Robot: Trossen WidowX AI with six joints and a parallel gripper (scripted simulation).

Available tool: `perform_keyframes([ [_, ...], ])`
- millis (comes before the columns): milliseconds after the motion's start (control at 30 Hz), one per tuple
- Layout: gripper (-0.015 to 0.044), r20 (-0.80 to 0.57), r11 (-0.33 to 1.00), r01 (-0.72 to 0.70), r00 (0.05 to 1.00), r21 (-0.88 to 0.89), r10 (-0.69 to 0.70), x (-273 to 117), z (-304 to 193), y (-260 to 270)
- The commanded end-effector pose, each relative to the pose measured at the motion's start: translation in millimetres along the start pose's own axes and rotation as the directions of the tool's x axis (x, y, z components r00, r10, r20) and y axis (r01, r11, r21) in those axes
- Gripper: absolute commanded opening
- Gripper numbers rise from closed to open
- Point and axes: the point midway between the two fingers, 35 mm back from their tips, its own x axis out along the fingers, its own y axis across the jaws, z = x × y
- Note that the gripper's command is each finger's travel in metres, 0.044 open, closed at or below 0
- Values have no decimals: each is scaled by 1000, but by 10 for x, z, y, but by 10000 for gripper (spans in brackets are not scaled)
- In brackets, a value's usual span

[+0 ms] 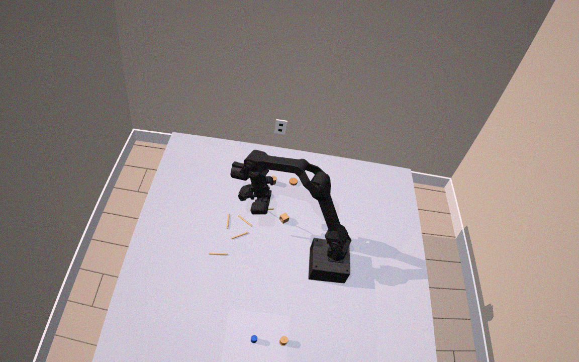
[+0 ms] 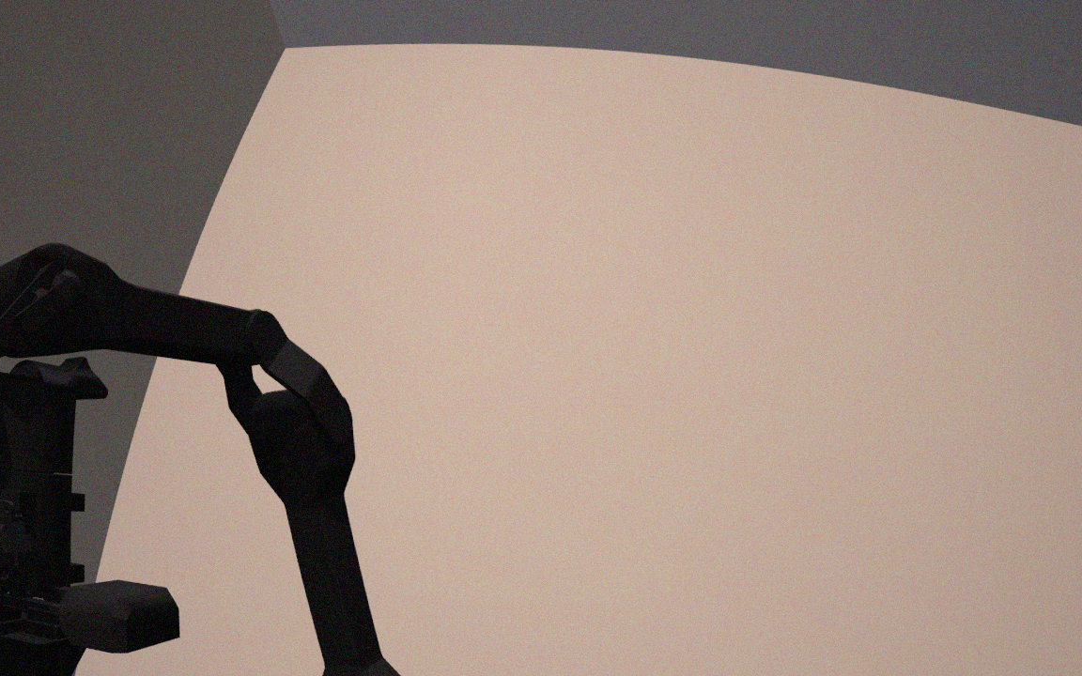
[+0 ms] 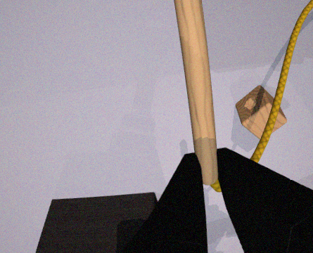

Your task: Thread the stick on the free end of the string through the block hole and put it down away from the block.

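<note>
My gripper (image 3: 206, 161) is shut on the wooden stick (image 3: 197, 70) (image 1: 271, 208) near its string end. The stick points away from the fingers, above the table; in the top view the arm hides the fingertips. The yellow string (image 3: 284, 70) leaves the held end and curves up the right side of the wrist view, passing in front of the block's right part. The wooden block (image 3: 264, 117) (image 1: 284, 218) stands on the table, apart from the stick, with its hole in the darker side face. I cannot tell which button holds the string.
Loose sticks lie left of the block, among them one upright in view (image 1: 228, 220), one slanting (image 1: 239, 235) and one farther forward (image 1: 217, 254). Round wooden pieces (image 1: 293, 181) (image 1: 273, 180) lie behind the block. A blue piece (image 1: 254, 338) and another round piece (image 1: 284, 340) are near the front.
</note>
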Motion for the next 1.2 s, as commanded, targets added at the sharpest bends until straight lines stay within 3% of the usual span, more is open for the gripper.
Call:
perform_keyframes([
  [0,0,-2,989,8,1000,147,-7,-7,3,-6],
  [533,0,-4,764,16,1000,645,-18,-12,16,-2],
  [1167,0,-7,211,13,1000,977,-30,-17,33,3],
])
